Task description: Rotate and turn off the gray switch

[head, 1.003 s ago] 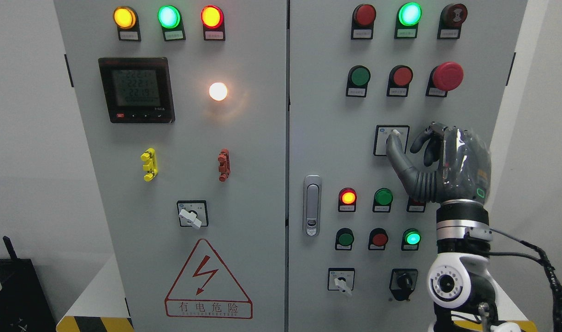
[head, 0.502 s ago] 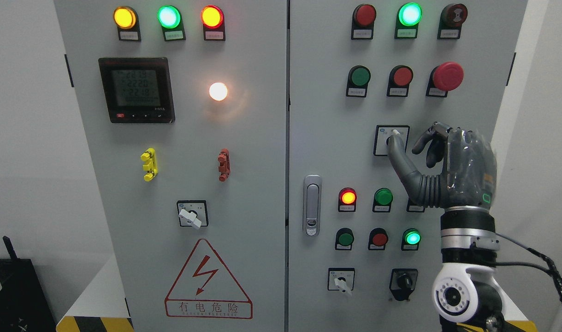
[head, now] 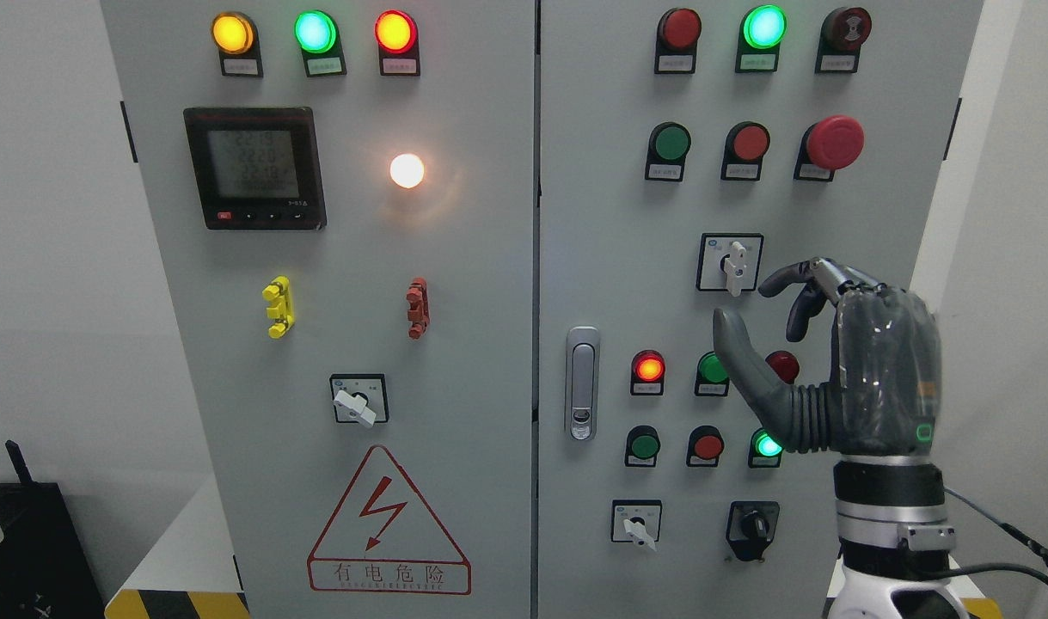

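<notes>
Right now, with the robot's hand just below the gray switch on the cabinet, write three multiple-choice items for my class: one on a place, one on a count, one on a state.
1. Where is the right hand relative to the gray switch?
A. Below and to its right, apart from it
B. Clamped around its handle
C. On the cabinet's left door

2. How many round lamps form the row above the digital meter?
A. Two
B. Three
C. Five

3. How does the gray switch's handle stand?
A. Pointing to the left
B. Hidden by the fingers
C. Close to upright, in plain view

Answers: 1 A, a gap of bare panel shows between fingers and switch. 2 B, a yellow lamp, a green lamp and a red lamp. 3 C, the white handle runs nearly vertically across its square plate.
</notes>
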Available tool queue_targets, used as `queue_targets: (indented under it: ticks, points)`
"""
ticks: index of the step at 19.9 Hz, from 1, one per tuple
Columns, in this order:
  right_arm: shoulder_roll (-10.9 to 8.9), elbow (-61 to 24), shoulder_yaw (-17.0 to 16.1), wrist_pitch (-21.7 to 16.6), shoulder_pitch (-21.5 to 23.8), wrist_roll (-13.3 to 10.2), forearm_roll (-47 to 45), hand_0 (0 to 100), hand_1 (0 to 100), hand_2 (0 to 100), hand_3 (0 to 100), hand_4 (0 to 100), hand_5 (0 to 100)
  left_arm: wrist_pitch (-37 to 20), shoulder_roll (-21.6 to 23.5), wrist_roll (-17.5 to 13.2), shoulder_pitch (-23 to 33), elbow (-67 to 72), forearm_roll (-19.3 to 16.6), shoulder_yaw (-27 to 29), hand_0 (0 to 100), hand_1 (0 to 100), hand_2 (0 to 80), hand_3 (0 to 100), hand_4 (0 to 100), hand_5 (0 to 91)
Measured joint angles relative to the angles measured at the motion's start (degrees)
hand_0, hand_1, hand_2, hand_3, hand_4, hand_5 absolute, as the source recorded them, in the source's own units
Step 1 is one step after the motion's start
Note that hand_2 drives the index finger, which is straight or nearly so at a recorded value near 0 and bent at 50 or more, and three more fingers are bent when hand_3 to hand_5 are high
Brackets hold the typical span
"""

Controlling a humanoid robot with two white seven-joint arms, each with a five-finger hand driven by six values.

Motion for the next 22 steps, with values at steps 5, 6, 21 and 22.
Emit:
queue_targets:
  ticks: [5,6,21,22]
  points:
    - [-2.29,-1.6,-0.9,-1.6,3.4,-0.1,-0.1,24,22,6,2,0,0,0.0,0.0,0.0,0.0,0.0,0.0,0.0,12,39,0.0,0,0,0.0]
    - [-2.83,-1.9,-1.1,-1.7,3.9,-0.1,-0.3,24,22,5,2,0,0,0.0,0.0,0.0,0.0,0.0,0.0,0.0,12,39,0.0,0,0,0.0]
    - [-8.93,-3.9,-2.4,-3.2,7.9,-0.3,-3.2,21,18,4,0,0,0,0.0,0.0,0.0,0.0,0.0,0.0,0.0,12,39,0.0,0,0,0.0]
    - [-9.15,-4.0,-2.5,-3.3,8.0,-0.2,-3.2,21,18,4,0,0,0,0.0,0.0,0.0,0.0,0.0,0.0,0.0,12,39,0.0,0,0,0.0]
